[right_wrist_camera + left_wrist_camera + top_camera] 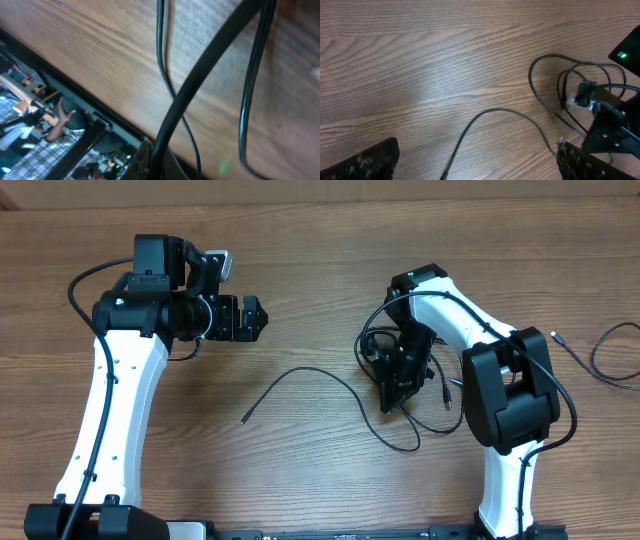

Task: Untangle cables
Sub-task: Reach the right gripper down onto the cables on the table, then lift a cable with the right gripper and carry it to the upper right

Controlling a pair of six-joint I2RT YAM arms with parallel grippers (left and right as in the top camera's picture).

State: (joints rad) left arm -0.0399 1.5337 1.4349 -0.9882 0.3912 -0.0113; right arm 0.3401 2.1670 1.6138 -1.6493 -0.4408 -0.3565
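The left tool (260, 318) hangs spread and empty above the wooden surface (320, 250). The right tool (390, 398) sits among the tangled cables (372, 348) (its grip cannot be told). One cord (312, 369) trails leftward, and another (572, 350) lies well apart.

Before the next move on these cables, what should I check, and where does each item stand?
1. Left gripper free: ok. Its fingers are apart with nothing between them.
2. Right gripper has a grip on the tangle: cannot tell. It sits in the loops and its fingers are hidden.
3. Loose cable clear of the tangle: not ok. Its right end runs into the loops.
4. Far-right cable separated: ok. It lies alone.
5. Left gripper near a cable: not ok. It is well left of the tangle.
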